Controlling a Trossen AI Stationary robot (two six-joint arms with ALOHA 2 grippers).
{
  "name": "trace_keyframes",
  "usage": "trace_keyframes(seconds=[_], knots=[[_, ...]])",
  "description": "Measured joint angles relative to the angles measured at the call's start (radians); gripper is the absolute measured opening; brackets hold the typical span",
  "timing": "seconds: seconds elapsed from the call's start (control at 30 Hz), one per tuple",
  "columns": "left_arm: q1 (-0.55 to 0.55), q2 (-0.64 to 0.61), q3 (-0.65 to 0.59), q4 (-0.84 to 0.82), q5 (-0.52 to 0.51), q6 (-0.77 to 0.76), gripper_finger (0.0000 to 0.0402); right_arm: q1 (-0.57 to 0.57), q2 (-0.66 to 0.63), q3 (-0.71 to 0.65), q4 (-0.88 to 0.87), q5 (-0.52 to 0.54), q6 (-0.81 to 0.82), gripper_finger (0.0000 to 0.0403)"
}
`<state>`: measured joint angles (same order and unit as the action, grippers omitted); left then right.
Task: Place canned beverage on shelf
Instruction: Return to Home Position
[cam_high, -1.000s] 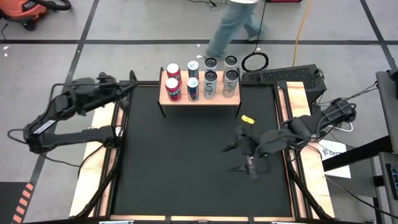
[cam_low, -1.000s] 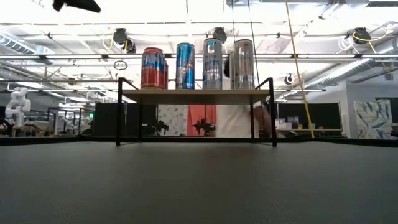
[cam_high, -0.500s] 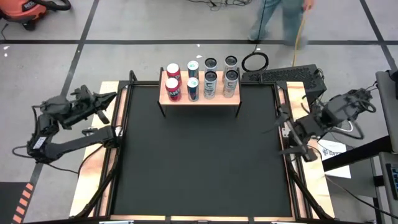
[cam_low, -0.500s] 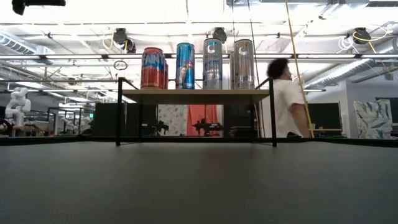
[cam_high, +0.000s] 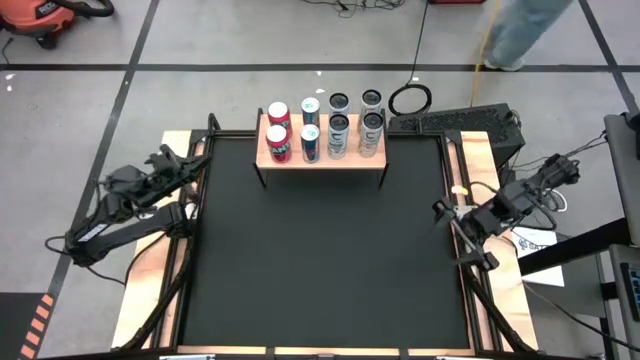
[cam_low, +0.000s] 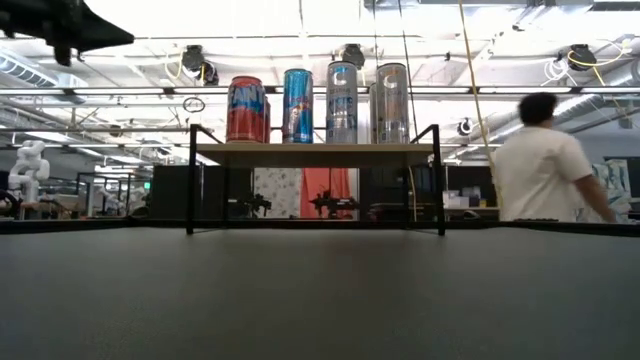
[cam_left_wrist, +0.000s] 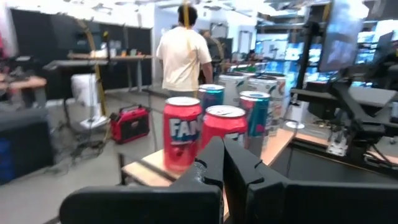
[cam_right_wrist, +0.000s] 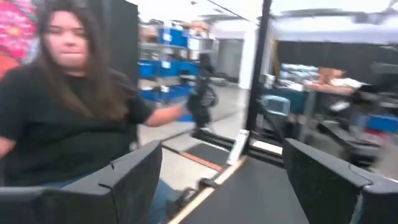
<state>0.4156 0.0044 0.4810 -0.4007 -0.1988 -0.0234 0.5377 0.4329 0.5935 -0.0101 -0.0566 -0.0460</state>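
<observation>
The cans (cam_high: 338, 134) stood upright in two rows on the shelf (cam_high: 322, 157) at the upper centre of the high view, long axes vertical, the board's length running left to right. The left gripper (cam_high: 186, 166), fingers pressed together, hung at the table's left edge near the shelf; a careless swing might clip a leg and topple the red cans (cam_high: 278, 140). The right gripper (cam_high: 460, 232), spread and empty, waited at the right edge
</observation>
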Motion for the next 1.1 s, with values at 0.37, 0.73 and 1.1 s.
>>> trace_keyframes(seconds=[0.37, 0.73, 1.1], knots=[[0.000, 0.000, -0.185, 0.167, 0.061, 0.069, 0.0000, 0.000, -0.141, -0.350, 0.180, -0.079, 0.030, 0.0312], [0.000, -0.001, -0.353, 0.353, 0.069, 0.092, 0.0000, 0.000, -0.180, -0.543, 0.357, -0.079, 0.009, 0.0312], [0.000, 0.000, -0.461, 0.443, 0.069, 0.091, 0.0000, 0.000, -0.180, -0.549, 0.281, -0.078, 0.004, 0.0312]])
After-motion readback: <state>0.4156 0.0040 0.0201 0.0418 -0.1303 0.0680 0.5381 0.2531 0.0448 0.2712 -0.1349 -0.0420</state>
